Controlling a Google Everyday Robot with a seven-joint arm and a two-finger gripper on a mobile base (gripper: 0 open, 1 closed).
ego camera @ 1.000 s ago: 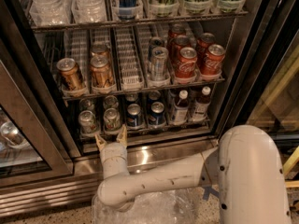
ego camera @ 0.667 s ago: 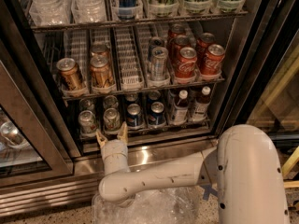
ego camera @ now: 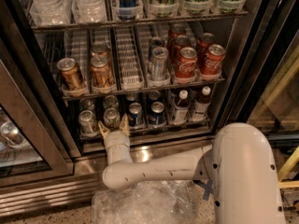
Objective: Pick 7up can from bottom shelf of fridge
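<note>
Claw (ego camera: 112, 123), jaws apart, at 7up can (ego camera: 110, 115)

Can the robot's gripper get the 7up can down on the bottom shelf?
Probably yes: the gripper sits open right at a front 7up can on the bottom shelf, with nothing between them.

Dim warm light; glare on steel sill (ego camera: 142, 154) below hand (ego camera: 112, 123).
</note>
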